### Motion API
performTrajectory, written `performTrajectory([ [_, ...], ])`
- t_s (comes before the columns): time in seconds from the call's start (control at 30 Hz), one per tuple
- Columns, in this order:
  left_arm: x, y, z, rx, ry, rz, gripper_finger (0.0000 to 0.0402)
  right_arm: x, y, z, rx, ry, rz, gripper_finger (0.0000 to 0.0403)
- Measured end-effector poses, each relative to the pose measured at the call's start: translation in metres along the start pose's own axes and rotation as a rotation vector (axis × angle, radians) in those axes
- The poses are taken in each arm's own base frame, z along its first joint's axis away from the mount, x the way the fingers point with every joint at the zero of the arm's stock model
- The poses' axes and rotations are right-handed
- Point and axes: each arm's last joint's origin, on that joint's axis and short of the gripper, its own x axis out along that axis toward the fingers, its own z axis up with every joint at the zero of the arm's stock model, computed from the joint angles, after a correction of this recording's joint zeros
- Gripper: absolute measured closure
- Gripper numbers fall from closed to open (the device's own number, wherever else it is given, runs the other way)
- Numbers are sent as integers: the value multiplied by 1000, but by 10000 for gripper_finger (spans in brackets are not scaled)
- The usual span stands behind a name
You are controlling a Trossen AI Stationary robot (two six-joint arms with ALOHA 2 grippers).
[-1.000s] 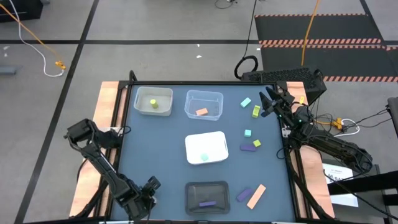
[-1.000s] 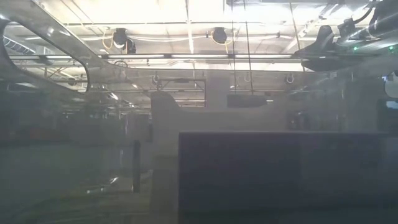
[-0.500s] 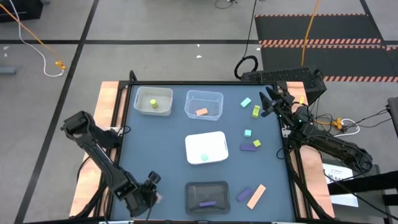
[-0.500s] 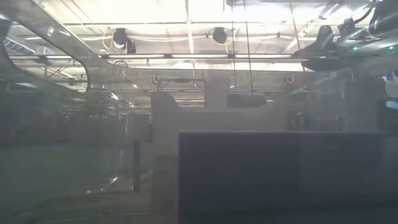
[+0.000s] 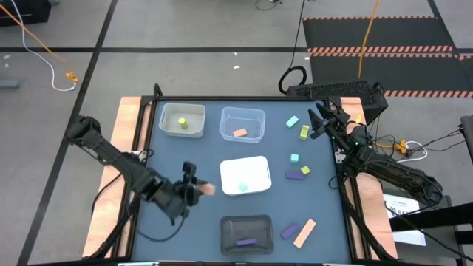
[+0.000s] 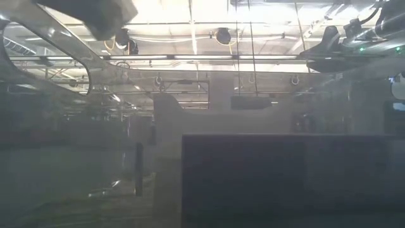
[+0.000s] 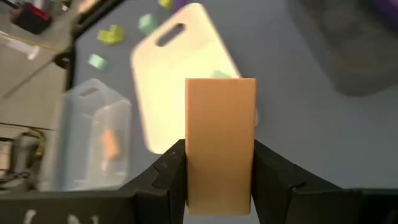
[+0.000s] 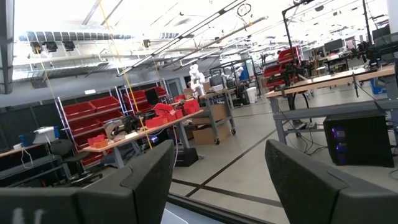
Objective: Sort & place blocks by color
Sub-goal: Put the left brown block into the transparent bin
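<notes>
Over table (image 5: 177, 151), left gripper (image 5: 194, 190) clamping peach block (image 7: 220, 143)

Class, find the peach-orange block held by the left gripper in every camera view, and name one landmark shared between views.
High view: peach-orange block at the left gripper, left of the white tray.
Low view: not visible.
Left wrist view: centre, between the fingers.
Right wrist view: not visible.
Shared landmark: the white tray.

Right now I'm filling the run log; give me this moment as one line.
left gripper: shut on peach-orange block, beside white tray | right gripper: open, idle at table's far right edge
</notes>
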Motion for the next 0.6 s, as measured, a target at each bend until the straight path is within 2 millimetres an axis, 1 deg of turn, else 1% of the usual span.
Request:
performTrajectory([
  [0.17,14,26,7,31,-40,72,271,0,0,0,0,0,0,156],
  [0.3,24,46,12,21,-65,134,271,0,0,0,1,0,0,156],
  [0.47,36,78,16,-116,-126,234,271,0,0,0,0,0,0,156],
  [0.6,42,106,24,-254,-240,332,271,0,0,0,0,0,0,156],
])
